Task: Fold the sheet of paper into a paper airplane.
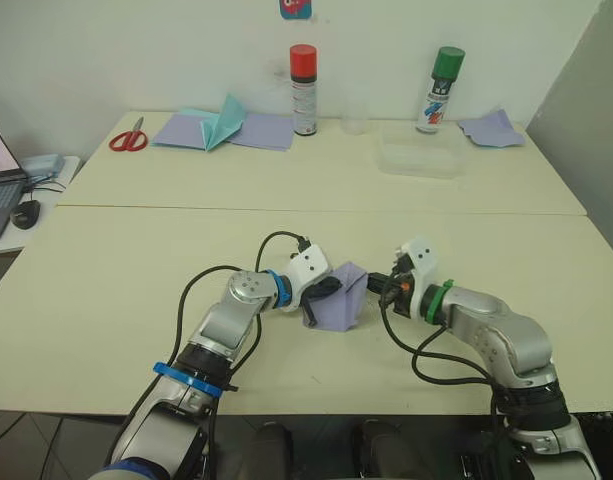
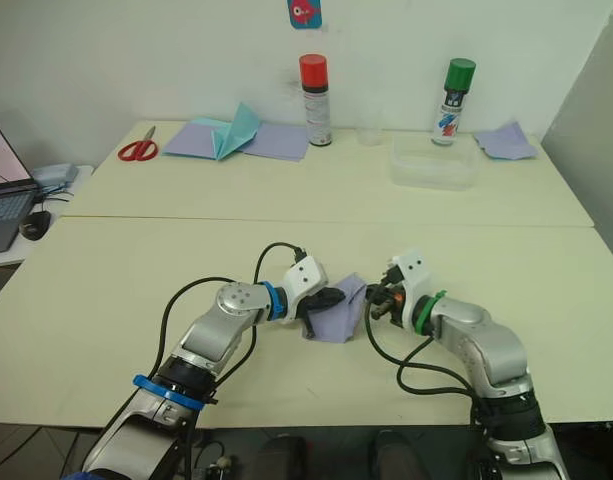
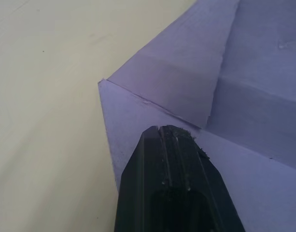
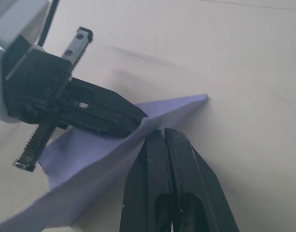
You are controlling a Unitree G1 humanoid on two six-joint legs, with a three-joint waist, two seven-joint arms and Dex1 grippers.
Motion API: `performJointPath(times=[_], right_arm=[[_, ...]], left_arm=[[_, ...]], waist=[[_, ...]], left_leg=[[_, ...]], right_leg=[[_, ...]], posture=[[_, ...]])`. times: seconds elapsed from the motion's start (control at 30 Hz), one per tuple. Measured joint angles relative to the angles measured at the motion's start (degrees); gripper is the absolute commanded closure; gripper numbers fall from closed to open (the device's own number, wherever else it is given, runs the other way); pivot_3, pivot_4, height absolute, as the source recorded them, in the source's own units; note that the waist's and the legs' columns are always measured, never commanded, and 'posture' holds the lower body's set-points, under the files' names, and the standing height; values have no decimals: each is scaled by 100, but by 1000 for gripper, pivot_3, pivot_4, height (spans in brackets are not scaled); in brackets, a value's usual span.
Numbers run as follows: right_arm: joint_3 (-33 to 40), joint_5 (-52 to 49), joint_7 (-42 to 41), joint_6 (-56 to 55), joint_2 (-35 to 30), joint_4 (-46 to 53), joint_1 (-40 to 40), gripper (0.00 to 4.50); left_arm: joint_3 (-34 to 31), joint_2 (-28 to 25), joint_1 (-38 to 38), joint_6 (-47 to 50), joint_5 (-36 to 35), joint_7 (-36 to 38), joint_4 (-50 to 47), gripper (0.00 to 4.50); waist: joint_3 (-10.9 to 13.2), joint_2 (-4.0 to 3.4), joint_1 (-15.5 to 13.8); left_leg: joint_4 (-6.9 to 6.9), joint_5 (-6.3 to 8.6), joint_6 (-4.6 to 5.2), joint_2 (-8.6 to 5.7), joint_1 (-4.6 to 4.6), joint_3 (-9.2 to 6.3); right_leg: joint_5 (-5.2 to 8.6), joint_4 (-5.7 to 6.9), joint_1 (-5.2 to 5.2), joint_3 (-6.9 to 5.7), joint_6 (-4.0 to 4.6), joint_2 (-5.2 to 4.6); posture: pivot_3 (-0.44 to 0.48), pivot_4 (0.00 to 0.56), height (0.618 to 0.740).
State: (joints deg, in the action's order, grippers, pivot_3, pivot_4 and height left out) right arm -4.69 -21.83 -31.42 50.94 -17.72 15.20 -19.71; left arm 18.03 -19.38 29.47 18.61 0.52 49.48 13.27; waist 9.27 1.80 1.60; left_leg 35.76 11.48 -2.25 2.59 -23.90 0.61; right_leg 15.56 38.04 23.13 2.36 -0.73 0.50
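I see red scissors (image 1: 128,138) at the table's (image 1: 136,260) far left corner, two spray cans along the far edge, red-capped (image 1: 304,90) and green-capped (image 1: 441,90).

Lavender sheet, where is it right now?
The lavender sheet lies partly folded on the near half of the table, centre of the eye views, between the left gripper and the right gripper.

**Colours on the cream table**

The sheet of paper (image 1: 338,300) is pale lavender, plain. Both grippers' fingers (image 4: 167,183) are black. At twelve o'clock: red-capped spray can (image 1: 303,90), green-capped spray can (image 1: 442,90). At eleven o'clock: red-handled scissors (image 1: 128,139), teal paper shape (image 1: 221,122).
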Motion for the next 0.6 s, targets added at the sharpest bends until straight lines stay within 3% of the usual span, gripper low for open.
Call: performJointPath(times=[0.6], right_arm=[[-561,262,79,-343,396,-697,-245,4500]], left_arm=[[-163,-375,-16,1002,-371,101,-438,4470]], waist=[[-2,-3,124]], left_leg=[[1,0,0,16,9,-5]], right_leg=[[-1,12,5,9,4,40]], posture=[[0,150,740]])
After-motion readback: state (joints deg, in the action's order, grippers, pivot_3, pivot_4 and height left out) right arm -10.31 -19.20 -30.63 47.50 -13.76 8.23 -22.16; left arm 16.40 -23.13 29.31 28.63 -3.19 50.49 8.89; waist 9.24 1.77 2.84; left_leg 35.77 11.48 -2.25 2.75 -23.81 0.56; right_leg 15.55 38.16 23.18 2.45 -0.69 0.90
